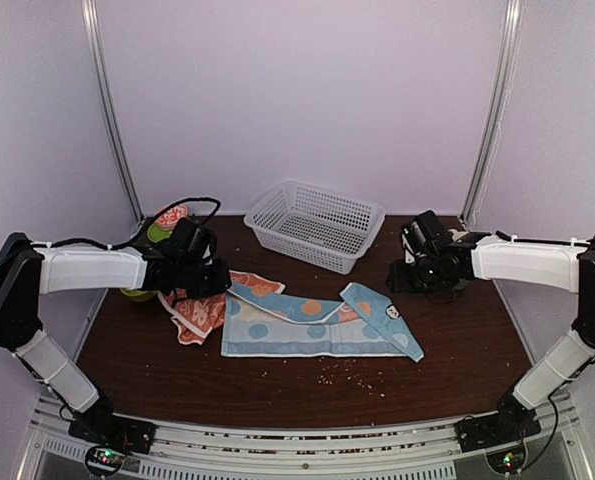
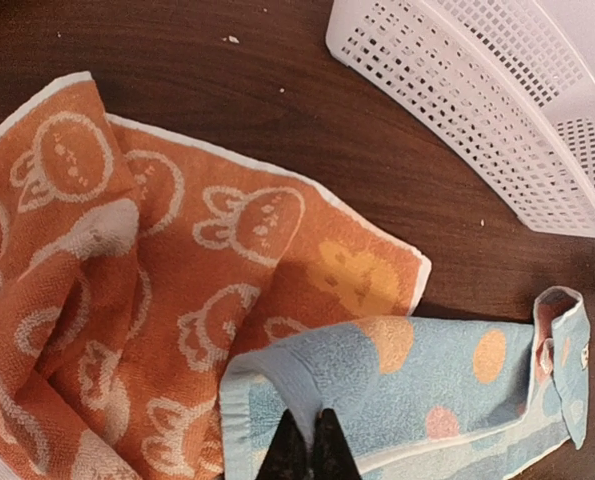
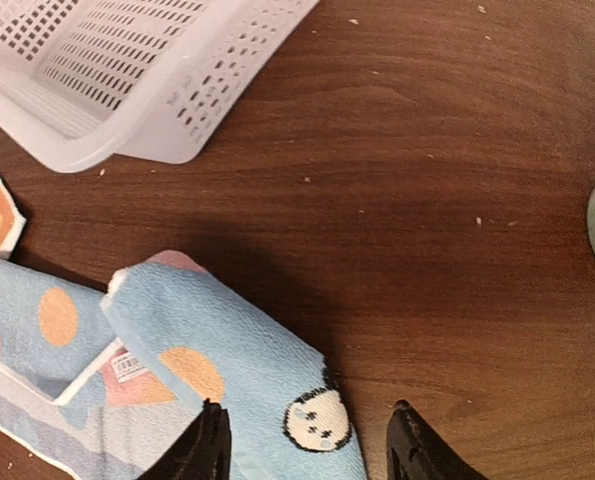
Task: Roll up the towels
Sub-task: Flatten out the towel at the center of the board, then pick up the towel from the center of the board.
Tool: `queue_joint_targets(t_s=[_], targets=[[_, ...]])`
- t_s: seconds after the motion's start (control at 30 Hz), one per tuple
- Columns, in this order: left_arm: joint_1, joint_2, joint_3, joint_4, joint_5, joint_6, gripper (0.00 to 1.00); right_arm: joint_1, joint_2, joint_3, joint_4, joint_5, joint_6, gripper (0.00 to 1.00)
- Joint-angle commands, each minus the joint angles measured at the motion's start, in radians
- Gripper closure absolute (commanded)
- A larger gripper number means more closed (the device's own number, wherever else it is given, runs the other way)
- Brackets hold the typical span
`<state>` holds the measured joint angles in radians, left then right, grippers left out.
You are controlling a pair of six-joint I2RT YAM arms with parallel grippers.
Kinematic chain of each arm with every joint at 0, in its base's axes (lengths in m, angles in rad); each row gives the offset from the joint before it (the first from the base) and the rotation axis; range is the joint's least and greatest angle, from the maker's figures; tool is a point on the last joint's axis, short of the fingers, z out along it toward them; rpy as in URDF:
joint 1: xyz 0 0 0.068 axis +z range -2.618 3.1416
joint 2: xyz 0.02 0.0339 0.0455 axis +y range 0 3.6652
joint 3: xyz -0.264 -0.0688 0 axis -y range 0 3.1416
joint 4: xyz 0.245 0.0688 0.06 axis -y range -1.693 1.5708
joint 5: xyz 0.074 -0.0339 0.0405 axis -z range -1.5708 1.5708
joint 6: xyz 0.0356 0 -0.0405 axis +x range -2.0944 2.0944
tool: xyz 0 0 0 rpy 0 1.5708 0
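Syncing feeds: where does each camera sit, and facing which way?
Top external: high behind the bases, facing down over table; left arm, right arm show.
Left wrist: down past shut left fingers onto orange towel, blue towel.
Right wrist: down past open right fingers onto blue towel's end.
Both wrist views share blue towel and basket.

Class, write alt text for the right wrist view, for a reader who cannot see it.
The right gripper, open, is over a folded corner of the light blue towel lying on a dark wooden table. A white plastic basket sits upper left.
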<state>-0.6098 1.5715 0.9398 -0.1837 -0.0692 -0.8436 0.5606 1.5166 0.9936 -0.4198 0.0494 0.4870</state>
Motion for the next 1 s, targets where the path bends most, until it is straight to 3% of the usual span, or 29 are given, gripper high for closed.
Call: queue_joint_targets(t_s=[0.0, 0.2, 0.27, 0.43, 0.6, 0.97], targets=[[0.008, 0.004, 0.028, 0.026, -0.01, 0.021, 1.0, 0.065, 0.097, 0.162, 0.012, -0.059, -0.048, 0.51], [0.007, 0.009, 0.008, 0.033, -0.014, 0.019, 1.0, 0.171, 0.282, 0.364, -0.112, 0.036, -0.091, 0.63], [0.008, 0.006, 0.0, 0.033, -0.019, 0.021, 1.0, 0.199, 0.357, 0.437, -0.184, 0.112, -0.081, 0.59], [0.009, 0.001, -0.009, 0.027, -0.021, 0.023, 1.0, 0.259, 0.457, 0.534, -0.274, 0.322, -0.055, 0.38], [0.009, -0.012, -0.024, 0.033, -0.023, 0.022, 1.0, 0.283, 0.51, 0.57, -0.298, 0.424, -0.019, 0.28], [0.008, -0.013, -0.036, 0.035, -0.018, 0.023, 1.0, 0.293, 0.635, 0.685, -0.37, 0.477, 0.004, 0.29]])
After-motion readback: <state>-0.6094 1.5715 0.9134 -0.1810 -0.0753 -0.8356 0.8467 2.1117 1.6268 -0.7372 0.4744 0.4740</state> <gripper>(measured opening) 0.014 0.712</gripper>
